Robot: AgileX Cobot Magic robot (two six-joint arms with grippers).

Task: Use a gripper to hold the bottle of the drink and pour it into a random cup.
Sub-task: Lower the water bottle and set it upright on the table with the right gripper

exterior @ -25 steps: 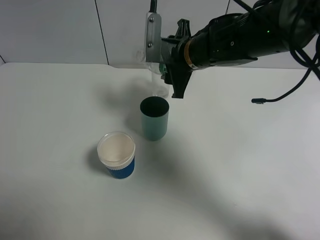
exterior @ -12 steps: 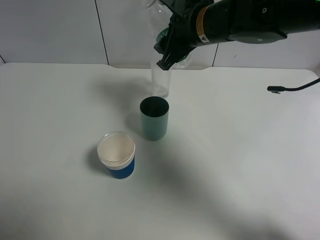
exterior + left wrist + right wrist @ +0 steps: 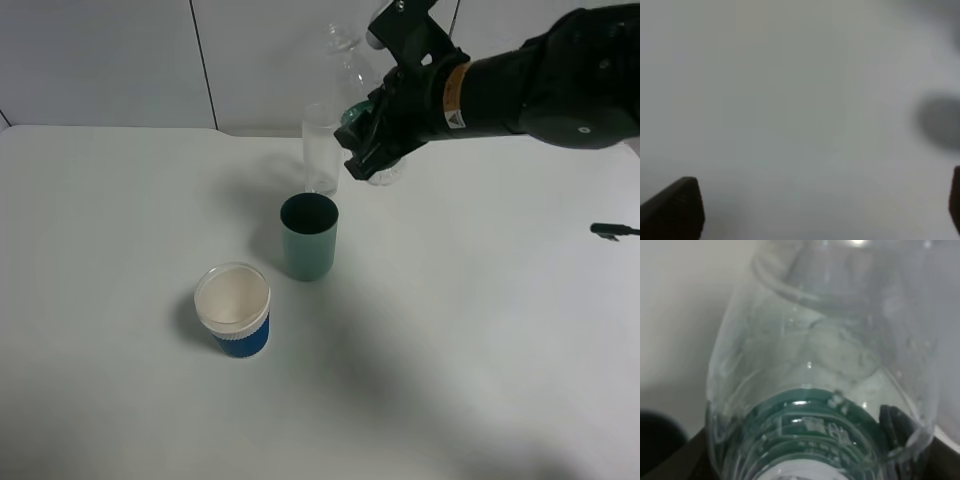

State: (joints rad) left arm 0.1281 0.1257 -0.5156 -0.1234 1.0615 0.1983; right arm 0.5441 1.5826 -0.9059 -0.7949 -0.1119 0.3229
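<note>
1. Setting: white tabletop (image 3: 120,200) with a pale panelled wall behind.
2. Standing stock: teal-green cup (image 3: 308,238) at mid-table. A tall clear glass (image 3: 320,150) stands just behind it. A blue cup with white rim (image 3: 233,308) stands nearer the front, apart from both.
3. Right gripper (image 3: 362,150): pressed onto the bottle of the drink (image 3: 347,60) at its dark green label, carrying it in the air off the table.
4. Bottle axis: near upright, leaning, with the capless neck uppermost and the clear base lowest.
5. Governing relation: the teal-green cup lies below the bottle, forward and to the left of it in the high view. By judgement, the pour is over and the bottle is being righted and carried away to the right.
6. Arm pose: the right arm reaches in from the right edge past mid-table, wrist rolled.
7. Left gripper (image 3: 815,215): fingertips spread with nothing between them, over a blurred pale surface. It is absent from the high view, so the right arm is the nearer.
</note>
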